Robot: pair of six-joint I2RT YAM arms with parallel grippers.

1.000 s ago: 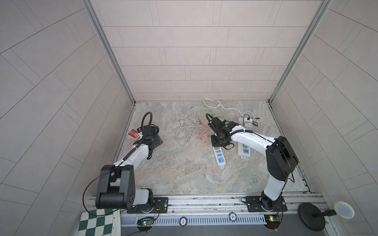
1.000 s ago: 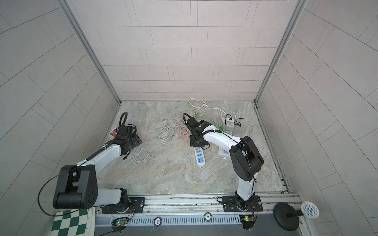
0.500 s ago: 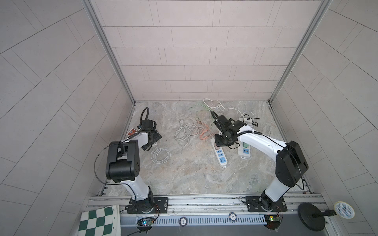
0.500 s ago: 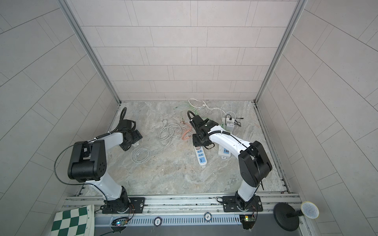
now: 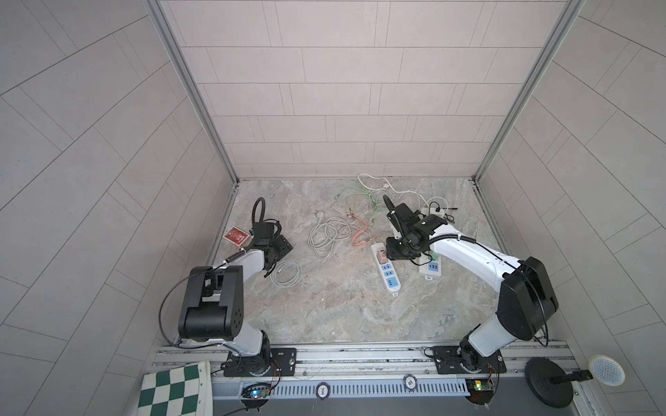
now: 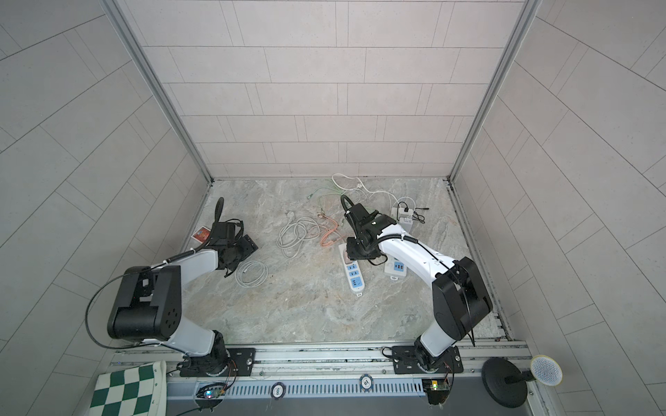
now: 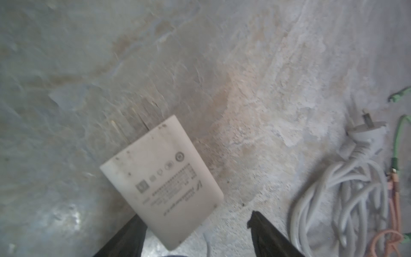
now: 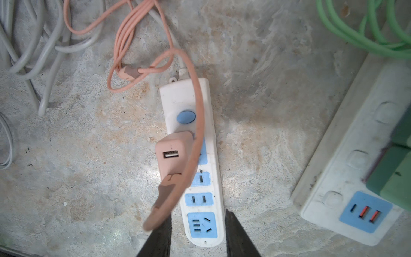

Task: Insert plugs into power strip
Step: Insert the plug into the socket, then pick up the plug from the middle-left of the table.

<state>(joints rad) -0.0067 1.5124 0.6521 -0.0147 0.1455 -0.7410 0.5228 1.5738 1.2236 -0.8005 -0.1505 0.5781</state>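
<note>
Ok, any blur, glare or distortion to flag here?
Left wrist view: soft all over, and the print on the white charger adapter is unreadable. Right wrist view: the power strip is sharp, the pink cable near the lens is blurred, and a bright patch lies on the floor beside the strip. Both top views: evenly lit, no glare.
</note>
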